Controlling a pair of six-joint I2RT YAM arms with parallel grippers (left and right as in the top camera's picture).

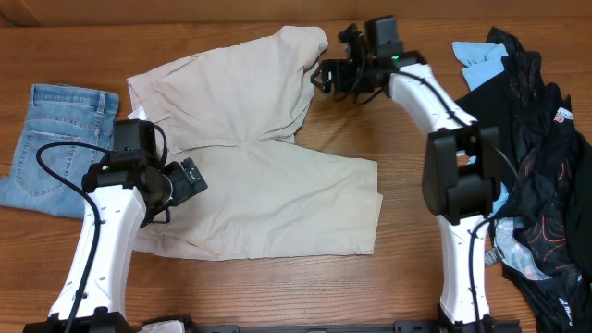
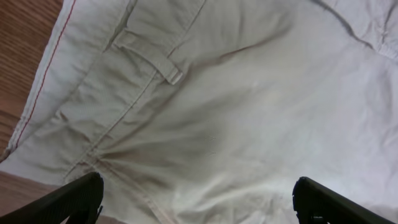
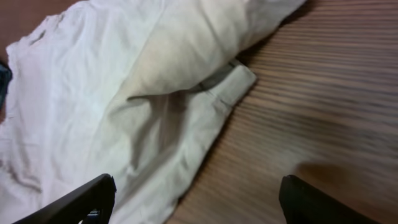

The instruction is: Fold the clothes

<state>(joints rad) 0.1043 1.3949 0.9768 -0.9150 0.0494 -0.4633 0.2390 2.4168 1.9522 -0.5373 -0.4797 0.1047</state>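
Khaki shorts (image 1: 268,176): soft, light, limp; will bunch. Left gripper (image 2: 198,202) spread over waistband (image 2: 93,81), 9 o'clock; right gripper (image 3: 196,202) spread, 1 o'clock corner. Pinch seamed edges, probably firmest.

Robot lab bench, most likely; wood-grain table (image 1: 407,277) filling the view, left arm (image 1: 102,245) and right arm (image 1: 455,264) rising from its near edge, white links, black joints; garments set out on top: khaki shorts (image 1: 268,194) spread flat, denim shorts (image 1: 55,139), dark heap (image 1: 536,139)
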